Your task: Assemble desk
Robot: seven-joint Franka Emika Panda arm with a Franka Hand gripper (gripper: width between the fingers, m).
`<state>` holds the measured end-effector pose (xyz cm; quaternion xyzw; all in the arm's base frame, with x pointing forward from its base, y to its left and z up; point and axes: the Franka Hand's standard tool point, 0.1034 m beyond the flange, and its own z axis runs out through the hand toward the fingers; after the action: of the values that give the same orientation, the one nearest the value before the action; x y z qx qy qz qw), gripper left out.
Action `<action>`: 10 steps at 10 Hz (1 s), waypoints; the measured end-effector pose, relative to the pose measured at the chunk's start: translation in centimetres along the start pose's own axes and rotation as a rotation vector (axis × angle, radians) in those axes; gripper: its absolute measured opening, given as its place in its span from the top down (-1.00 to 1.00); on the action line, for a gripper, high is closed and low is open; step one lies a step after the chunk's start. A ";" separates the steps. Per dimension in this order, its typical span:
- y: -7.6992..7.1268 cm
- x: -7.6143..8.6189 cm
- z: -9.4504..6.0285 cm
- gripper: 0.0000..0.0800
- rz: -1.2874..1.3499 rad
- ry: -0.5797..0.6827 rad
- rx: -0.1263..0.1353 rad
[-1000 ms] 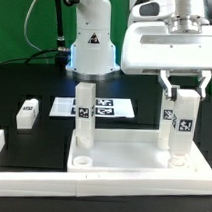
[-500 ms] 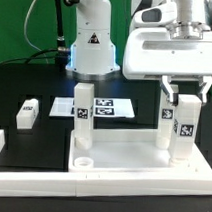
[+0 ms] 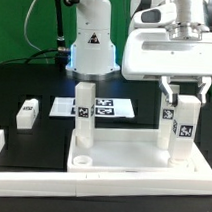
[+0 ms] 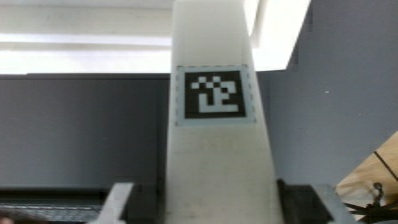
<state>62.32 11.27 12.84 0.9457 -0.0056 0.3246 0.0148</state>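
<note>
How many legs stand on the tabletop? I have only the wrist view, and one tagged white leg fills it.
Observer: Three are upright on it: the gripped leg and one just behind it at the exterior view's right end, and a third leg at its left end.
Operator: Is any leg loose?
Observer: Yes. One loose leg lies on the black table, off the tabletop, at the exterior view's left.
Operator: Is any socket free?
Observer: Yes. The front socket at the exterior view's left is empty.
</note>
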 end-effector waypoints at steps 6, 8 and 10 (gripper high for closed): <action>0.0 0.0 0.0 -0.61 -0.020 0.000 0.000; 0.0 0.0 0.0 -0.62 -0.030 0.000 0.000; 1.2 1.2 -0.6 -0.62 -0.061 -0.045 0.000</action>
<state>62.85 10.06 14.10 0.9526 0.0228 0.3025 0.0247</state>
